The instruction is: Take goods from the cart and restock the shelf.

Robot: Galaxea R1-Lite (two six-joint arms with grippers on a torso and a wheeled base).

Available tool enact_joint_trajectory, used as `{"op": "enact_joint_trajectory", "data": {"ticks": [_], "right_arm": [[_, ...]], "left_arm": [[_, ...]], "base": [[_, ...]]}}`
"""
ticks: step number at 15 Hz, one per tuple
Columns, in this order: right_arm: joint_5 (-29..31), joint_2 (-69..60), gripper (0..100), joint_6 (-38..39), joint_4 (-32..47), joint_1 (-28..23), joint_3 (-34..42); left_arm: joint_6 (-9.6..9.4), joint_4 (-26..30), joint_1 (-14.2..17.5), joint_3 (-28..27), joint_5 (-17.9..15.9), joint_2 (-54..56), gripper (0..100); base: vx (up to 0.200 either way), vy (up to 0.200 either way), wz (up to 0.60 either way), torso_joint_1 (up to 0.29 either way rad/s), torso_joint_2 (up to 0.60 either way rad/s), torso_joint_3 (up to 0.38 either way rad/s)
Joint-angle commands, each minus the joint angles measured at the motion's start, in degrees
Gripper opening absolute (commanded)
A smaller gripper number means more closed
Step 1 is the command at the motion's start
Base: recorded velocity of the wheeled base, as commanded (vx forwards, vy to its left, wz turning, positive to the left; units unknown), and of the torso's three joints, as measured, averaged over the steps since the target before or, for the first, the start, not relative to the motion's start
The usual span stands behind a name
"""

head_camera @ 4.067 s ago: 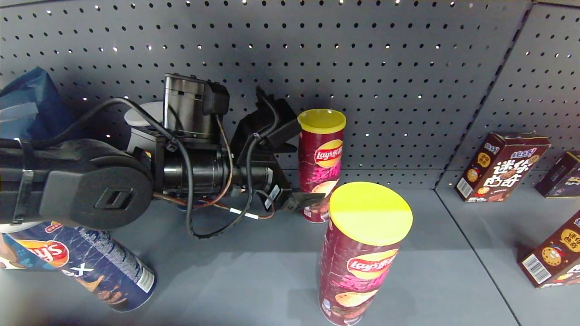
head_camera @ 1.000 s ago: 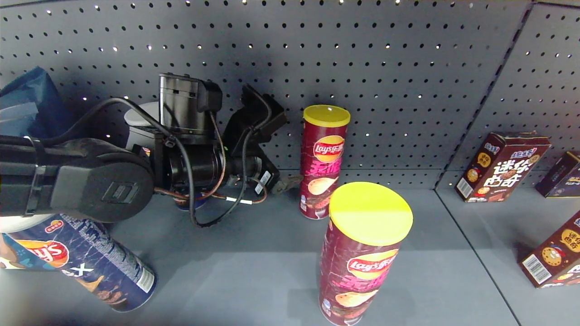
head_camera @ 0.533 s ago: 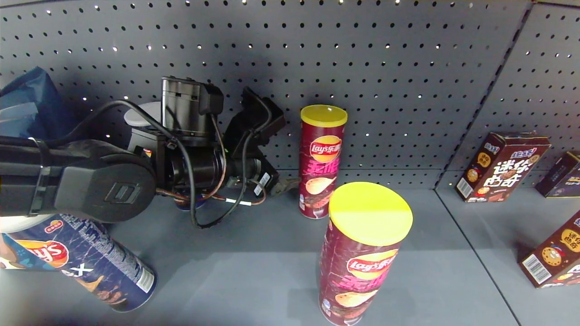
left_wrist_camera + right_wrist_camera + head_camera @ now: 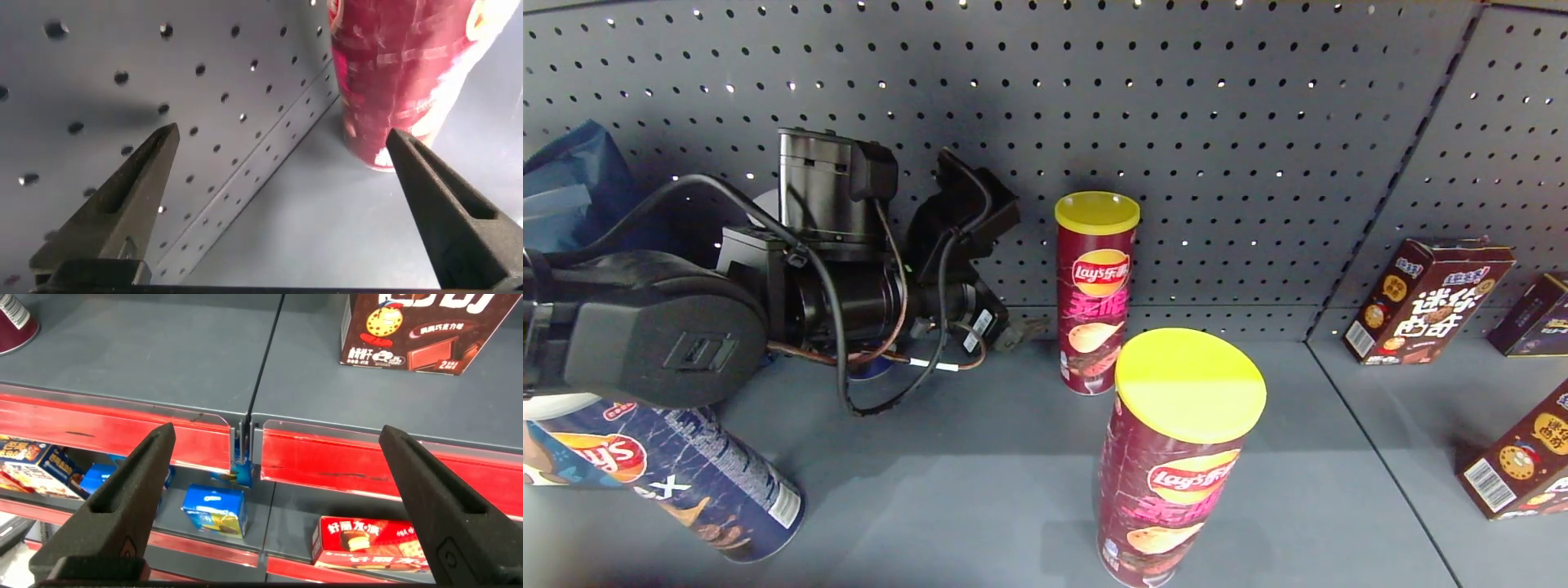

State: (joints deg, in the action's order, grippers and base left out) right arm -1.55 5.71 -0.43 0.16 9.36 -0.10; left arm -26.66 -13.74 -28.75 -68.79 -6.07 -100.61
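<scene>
light: dim overall | shadows: soft on shelf (image 4: 1013, 490) | glints — pegboard (image 4: 1258, 122) holes

left arm (image 4: 645, 343): stretches level in from the robot's left, wrist camera mounted on top | left gripper (image 4: 282, 135): fingers spread wide, empty, tips low and just left of the rear chip can (image 4: 1094, 294), not touching it | right gripper (image 4: 276, 433): fingers spread wide, empty

Rear red can (image 4: 1094, 290) and front red can (image 4: 1176, 482): oval logo above large characters. Tilted blue can (image 4: 686, 482): similar logo, slanted. Brown box (image 4: 1429, 298): white characters, barcode at lower corner.
</scene>
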Motion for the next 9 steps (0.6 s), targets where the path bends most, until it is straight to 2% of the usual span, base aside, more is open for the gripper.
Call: {"op": "enact_joint_trajectory", "data": {"ticks": [1, 4, 9], "right_arm": [[0.0, 0.1, 100, 0.0, 0.0, 0.0, 0.0], [0.0, 0.1, 100, 0.0, 0.0, 0.0, 0.0], [0.0, 0.1, 100, 0.0, 0.0, 0.0, 0.0]], "left_arm": [[-0.06, -0.1, -0.2, 0.5, 1.4, 0.2, 100], [-0.32, 0.1, -1.0, 0.5, 5.9, 0.2, 100], [-0.32, 0.1, -1.8, 0.0, 6.5, 0.0, 100]], "base": [[0.0, 0.0, 0.0, 0.0, 0.0, 0.0], [0.0, 0.0, 0.0, 0.0, 0.0, 0.0], [0.0, 0.0, 0.0, 0.0, 0.0, 0.0]]}}
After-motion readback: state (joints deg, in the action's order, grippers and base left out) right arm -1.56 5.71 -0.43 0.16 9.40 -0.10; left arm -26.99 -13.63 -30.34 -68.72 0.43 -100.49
